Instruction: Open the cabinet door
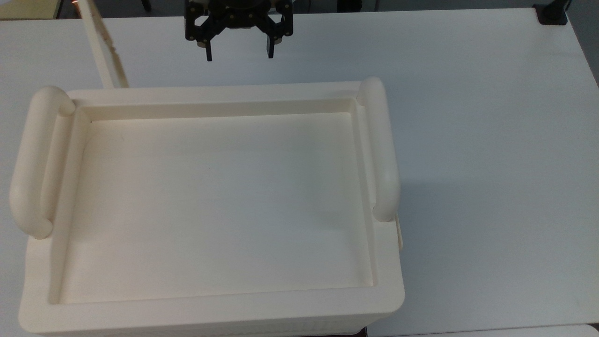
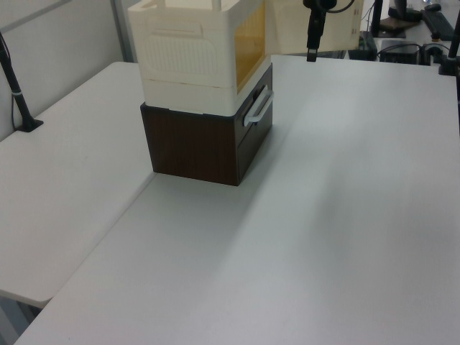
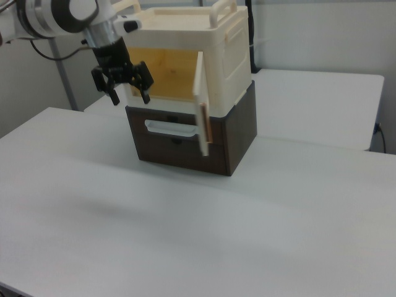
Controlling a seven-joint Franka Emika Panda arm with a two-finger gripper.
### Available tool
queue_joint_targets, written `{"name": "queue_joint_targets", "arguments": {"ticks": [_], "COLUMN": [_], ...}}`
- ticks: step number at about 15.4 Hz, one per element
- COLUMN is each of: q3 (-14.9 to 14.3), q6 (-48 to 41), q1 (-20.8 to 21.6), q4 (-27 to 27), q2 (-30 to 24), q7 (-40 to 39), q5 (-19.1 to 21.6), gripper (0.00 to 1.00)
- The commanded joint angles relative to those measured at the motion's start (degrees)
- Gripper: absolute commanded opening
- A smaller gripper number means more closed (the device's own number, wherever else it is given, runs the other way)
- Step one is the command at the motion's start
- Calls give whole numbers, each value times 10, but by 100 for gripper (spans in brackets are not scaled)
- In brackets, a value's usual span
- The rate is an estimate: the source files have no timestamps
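Black two-finger gripper [image 1: 238, 52] hangs w/ fingers spread apart, nothing between them, in front of the cabinet opening. In the right view it [image 3: 127, 93] sits level w/ the opening's lower part, clear of the frame.

Thin flat cream plastic cabinet door [image 1: 102, 49] stands swung wide, off to the gripper's side at the top view's left, well apart from the fingers; no contact. In the right view the door [image 3: 201, 111] shows edge-on, sticking out from the hinge side of the big cream plastic cabinet [image 3: 226, 55], amber-lit interior exposed behind the gripper. In the left view the panel [image 2: 305, 29] shows behind the gripper [image 2: 313, 39].

Cabinet rests on a dark brown wooden drawer unit [image 3: 238, 139], which puts the door at gripper height above the white table [image 3: 247, 223].

Judgement: door looks fully open, task prob. done. The fingers look spread because the panel needs no holding; a hinged door keeps its position by itself. Retreat away from the opening seems the sensible next move.
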Motion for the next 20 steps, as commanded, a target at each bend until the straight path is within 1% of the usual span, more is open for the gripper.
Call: {"name": "queue_joint_targets", "arguments": {"ticks": [1, 3, 4, 5, 7, 8, 12, 15, 20], "q3": [1, 6, 9, 14, 36, 39, 38, 38, 38], "q6": [-4, -2, -5, -11, -15, -17, -19, -19, -20], "q1": [-9, -29, -36, -47, -74, -80, -78, -77, -77], "q4": [-67, -87, -89, -90, -94, -94, -94, -93, -93], "q2": [-34, -51, -53, -54, -59, -60, -61, -60, -59], "q7": [18, 18, 18, 18, 18, 18, 19, 38, 38], "q5": [10, 30, 42, 45, 45, 45, 44, 42, 40], "gripper": [100, 100, 100, 100, 100, 100, 100, 100, 100]}}
